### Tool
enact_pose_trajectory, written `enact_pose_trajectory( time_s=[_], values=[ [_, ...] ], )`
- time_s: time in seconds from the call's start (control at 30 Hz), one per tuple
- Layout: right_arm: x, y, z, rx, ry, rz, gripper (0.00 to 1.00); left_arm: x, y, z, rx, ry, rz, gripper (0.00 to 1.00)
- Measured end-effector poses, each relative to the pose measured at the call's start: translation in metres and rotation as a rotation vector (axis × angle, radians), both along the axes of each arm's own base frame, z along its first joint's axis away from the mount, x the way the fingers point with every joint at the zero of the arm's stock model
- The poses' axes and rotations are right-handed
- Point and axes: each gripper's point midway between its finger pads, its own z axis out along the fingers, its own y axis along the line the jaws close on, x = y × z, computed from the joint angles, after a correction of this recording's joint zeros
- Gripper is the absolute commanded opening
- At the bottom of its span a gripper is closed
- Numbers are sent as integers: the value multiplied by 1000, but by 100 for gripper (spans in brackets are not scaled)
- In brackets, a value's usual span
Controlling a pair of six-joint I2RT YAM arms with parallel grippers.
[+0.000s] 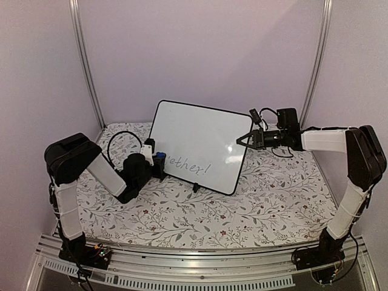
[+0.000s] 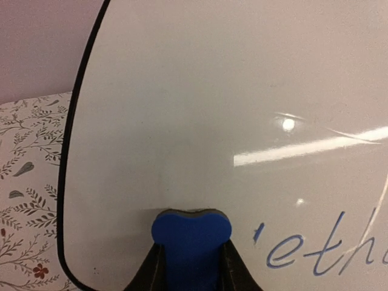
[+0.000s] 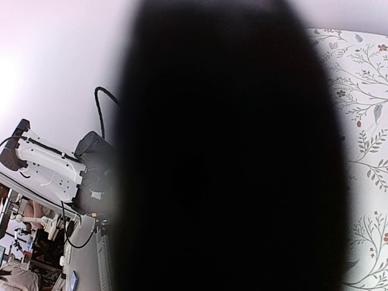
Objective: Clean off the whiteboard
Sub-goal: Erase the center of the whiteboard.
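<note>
Left arm base (image 1: pixel 82 254) and right arm base (image 1: pixel 318 257): bottom edge, top view. Left gripper (image 1: pixel 157 162), centre left: jaws clamped on blue eraser (image 1: pixel 160 157), pressed to the lower left of whiteboard (image 1: pixel 200 136). Whiteboard: mid-frame, propped tilted on floral counter (image 1: pixel 242 212); handwriting (image 1: pixel 189 165) along its lower part. Right gripper (image 1: pixel 239 140), centre right: jaws together at the board's right edge, apparently steadying it against the wipe.

Left wrist view: eraser bottom centre, flat against board, just left of the script.

Right wrist view: dark mass (image 3: pixel 230 151) fills the centre, unidentifiable.
</note>
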Motion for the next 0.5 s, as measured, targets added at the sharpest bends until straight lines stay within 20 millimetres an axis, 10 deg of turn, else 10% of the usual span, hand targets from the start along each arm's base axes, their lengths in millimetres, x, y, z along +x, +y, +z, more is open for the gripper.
enact_pose_trajectory(
  time_s=[0.5],
  values=[
    [-1, 1, -1, 1, 2, 6, 0, -10, -7, 2, 3, -51, 77, 0]
  ],
)
